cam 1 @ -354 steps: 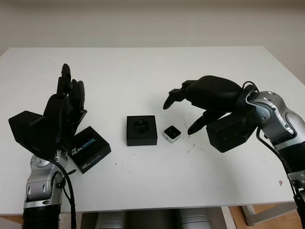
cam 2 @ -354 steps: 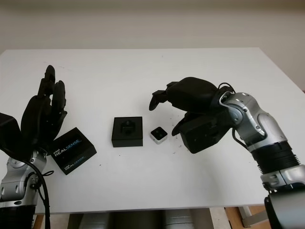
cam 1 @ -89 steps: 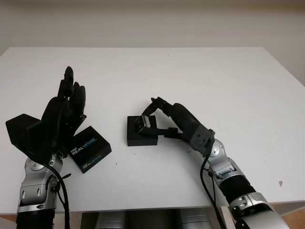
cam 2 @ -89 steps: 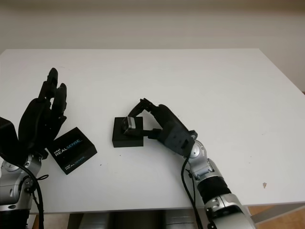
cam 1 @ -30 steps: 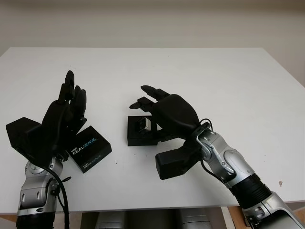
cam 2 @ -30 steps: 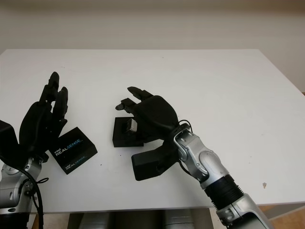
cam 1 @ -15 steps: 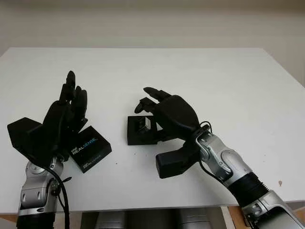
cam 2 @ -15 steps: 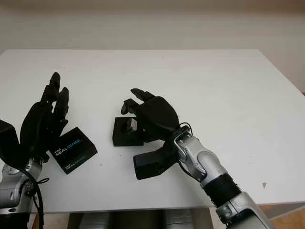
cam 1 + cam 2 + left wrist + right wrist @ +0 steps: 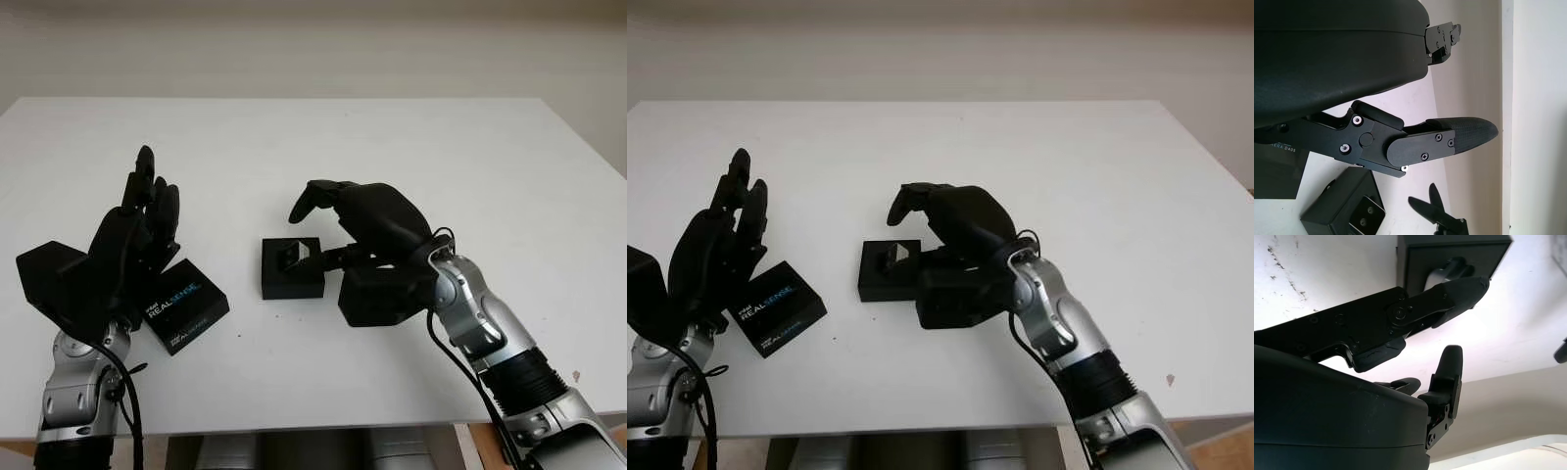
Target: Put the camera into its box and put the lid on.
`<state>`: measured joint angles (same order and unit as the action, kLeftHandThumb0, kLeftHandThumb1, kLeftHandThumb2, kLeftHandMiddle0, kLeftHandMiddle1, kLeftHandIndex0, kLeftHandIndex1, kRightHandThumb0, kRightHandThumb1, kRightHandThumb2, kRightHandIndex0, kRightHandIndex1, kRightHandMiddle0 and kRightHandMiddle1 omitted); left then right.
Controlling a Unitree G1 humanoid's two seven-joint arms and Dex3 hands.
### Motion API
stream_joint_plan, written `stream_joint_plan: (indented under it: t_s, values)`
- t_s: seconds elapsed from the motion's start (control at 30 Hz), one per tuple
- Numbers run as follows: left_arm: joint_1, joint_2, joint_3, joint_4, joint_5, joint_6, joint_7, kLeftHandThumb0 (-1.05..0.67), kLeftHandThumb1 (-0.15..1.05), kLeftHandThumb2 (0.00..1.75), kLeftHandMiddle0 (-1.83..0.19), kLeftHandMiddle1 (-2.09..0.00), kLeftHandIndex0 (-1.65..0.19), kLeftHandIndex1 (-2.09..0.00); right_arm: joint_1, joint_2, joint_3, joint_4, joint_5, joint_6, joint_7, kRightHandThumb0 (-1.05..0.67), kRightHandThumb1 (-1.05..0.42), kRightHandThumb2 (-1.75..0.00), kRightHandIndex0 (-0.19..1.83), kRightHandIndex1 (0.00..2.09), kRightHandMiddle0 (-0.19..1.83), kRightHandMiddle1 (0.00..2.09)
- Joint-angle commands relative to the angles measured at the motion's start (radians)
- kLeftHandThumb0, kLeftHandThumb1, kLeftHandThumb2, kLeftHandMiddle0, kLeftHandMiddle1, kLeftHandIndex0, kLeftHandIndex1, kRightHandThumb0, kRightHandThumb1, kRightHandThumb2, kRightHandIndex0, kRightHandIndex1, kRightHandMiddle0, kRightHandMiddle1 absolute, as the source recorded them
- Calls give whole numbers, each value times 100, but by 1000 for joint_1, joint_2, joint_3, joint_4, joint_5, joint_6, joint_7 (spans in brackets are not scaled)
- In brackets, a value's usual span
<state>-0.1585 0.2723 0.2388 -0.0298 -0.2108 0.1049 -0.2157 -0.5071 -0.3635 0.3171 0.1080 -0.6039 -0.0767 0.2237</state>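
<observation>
The small silver camera [image 9: 294,257] is seated, slightly tilted, in the open black square box [image 9: 291,268], the empty right hand [image 9: 364,217] is held just above it, and the black printed lid [image 9: 182,305], left of the box beneath the open left hand [image 9: 127,245], is not yet fitted.

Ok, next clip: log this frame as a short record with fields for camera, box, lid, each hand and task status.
camera: sits in the box, looks tilted, not fully seated
box: open, black, mid-table
lid: black REALSENSE lid lies on the table to the box's left, apart from it
right hand: right hand open, raised just right of the box, one of its fingers close to the camera
left hand: left hand open, raised beside the lid, not touching it
status: camera in, lid not yet on
</observation>
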Motion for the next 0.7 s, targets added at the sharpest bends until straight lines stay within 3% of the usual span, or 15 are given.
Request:
stream_joint_plan:
  t_s: [0.0,0.33,0.67]
  values:
    - [-3,6,-4,-15,3,-9,-3,-70,105,59,19,0,19,0,-1,-4,-19,-39,27,19,29,-81,-101,-6,35,7,22,83]
    - [1,2,-3,-21,-1,-2,0,-69,105,58,19,0,19,0,12,-11,-15,-73,30,35,57,-82,-100,-5,28,4,19,63]
    - [4,-2,-2,-28,-3,10,8,-70,105,56,19,0,19,0,14,-9,60,-27,-171,-12,-114,-85,-97,-5,31,5,27,67]
